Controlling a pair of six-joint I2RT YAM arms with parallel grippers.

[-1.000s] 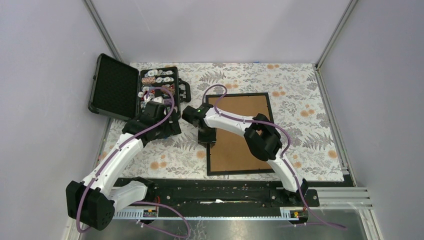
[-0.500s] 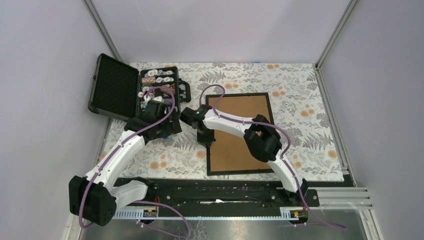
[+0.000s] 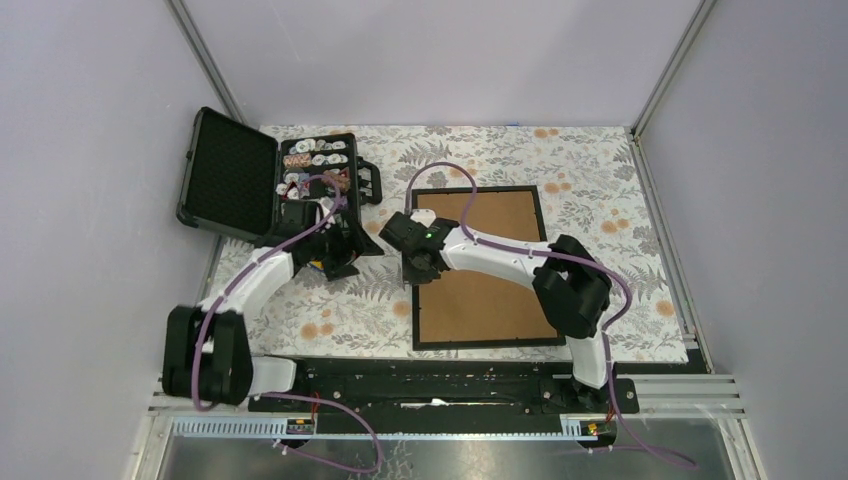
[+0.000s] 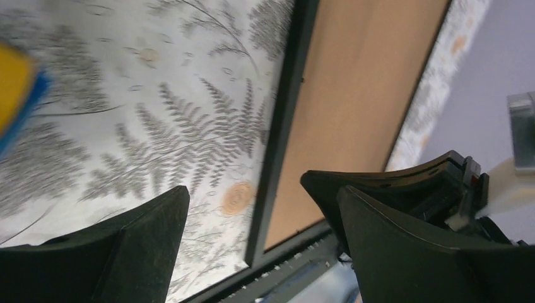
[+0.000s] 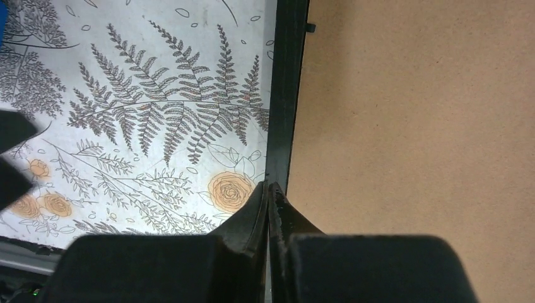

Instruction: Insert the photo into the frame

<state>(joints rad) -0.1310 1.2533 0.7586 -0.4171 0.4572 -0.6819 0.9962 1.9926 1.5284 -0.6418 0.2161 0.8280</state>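
The overhead view is lit evenly and softly from above; no glare is seen on the desk [image 3: 620,200], and only faint shadows are cast beside the right arm [image 3: 500,258]. In the left wrist view the fern print [image 4: 189,126] is smeared by motion blur toward the left edge, where a yellow and blue object [image 4: 16,88] is blurred beyond recognition. The left fingers [image 4: 145,246] are rendered as dark, soft shapes. In the right wrist view the print and the frame [image 5: 287,95] are rendered sharp, while the right fingers [image 5: 249,221] are underexposed and out of focus.

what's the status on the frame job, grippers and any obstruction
Left gripper open, empty. Right gripper shut, tips at the frame, left moulding. Frame flat, brown back up; photo not in view. Open black case far left, clear of the frame.
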